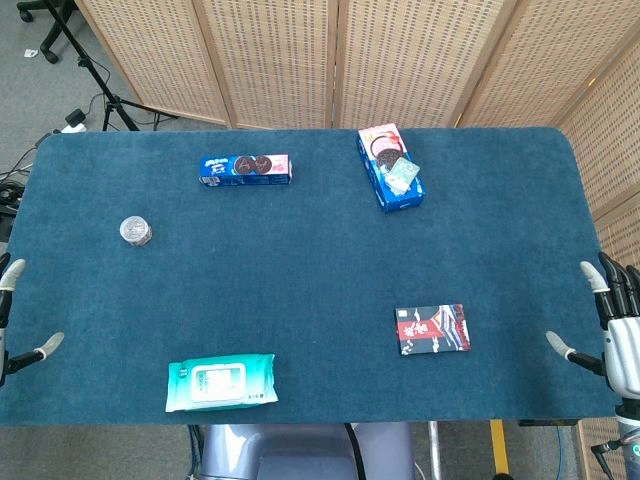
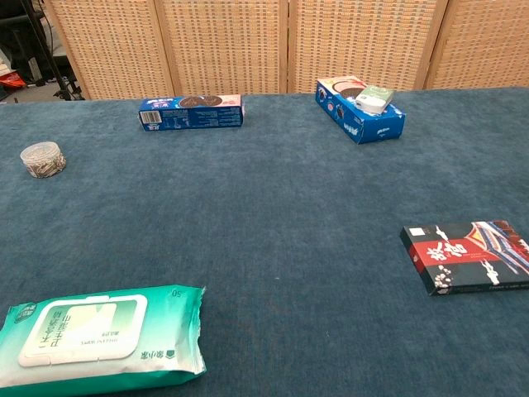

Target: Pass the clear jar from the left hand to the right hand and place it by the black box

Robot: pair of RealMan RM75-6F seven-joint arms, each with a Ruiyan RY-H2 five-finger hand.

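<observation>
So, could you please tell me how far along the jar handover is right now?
Nothing looks done yet. The clear jar sits untouched on the table's left side, far from the black box. Nothing is in hand: the left robot hand and right robot hand wait empty at the edges. Pickup, handover and placement all remain.

The middle of the tabletop (image 1: 300, 260) is a broad bare stretch. Obstacles sit around it: the jar (image 1: 135, 231) near the left edge, the wipes pack (image 1: 220, 383) at the front edge, the black box (image 1: 432, 329) front right, and two cookie boxes (image 1: 245, 169) (image 1: 390, 166) along the back edge.
</observation>
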